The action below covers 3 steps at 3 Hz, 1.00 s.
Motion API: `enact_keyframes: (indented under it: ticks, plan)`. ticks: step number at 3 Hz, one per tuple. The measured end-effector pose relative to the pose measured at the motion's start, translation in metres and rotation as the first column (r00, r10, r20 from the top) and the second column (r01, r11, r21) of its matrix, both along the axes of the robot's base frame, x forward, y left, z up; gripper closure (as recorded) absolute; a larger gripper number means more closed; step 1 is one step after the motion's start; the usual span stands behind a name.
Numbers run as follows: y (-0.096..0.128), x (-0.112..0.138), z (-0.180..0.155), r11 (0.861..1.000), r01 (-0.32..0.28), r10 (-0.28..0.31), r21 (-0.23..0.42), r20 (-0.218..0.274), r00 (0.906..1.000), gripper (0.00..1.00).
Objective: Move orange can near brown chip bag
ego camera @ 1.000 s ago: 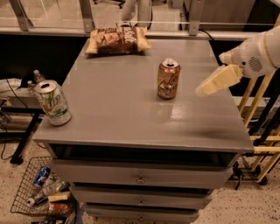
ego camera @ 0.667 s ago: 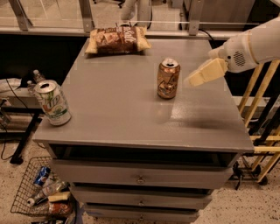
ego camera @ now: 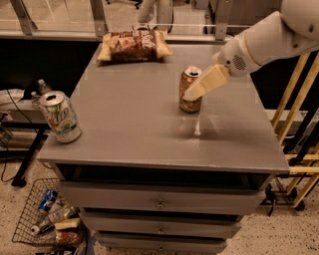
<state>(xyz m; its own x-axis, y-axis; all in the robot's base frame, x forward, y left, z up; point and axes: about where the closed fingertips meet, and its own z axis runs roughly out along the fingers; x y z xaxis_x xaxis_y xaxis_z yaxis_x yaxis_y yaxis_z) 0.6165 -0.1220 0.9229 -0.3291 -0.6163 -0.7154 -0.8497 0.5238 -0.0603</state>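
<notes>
Orange can stands upright right of centre on the grey table, well apart from the brown chip bag at the far edge. My gripper angles in across its side to grasp; clamped or apart, I cannot tell.

1. A robot test lab (perhaps a workshop corner): a grey drawer cabinet serves as worktop.
2. Behind stands a glass partition; a wire basket of bottles sits on the speckled floor.
3. The claw hangs at the orange can.
</notes>
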Motion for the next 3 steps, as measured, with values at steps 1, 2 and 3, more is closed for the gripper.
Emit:
enact_keyframes:
  ticks: [1, 2, 3]
  plan:
    - [0.021, 0.007, -0.007, 0.998, -0.047, 0.046, -0.033, -0.007, 0.9989, 0.19]
    - [0.036, 0.015, -0.015, 0.996, -0.080, 0.079, -0.042, -0.009, 0.9968, 0.42]
    - [0.039, 0.021, -0.018, 0.995, -0.088, 0.087, -0.042, -0.003, 0.9962, 0.65]
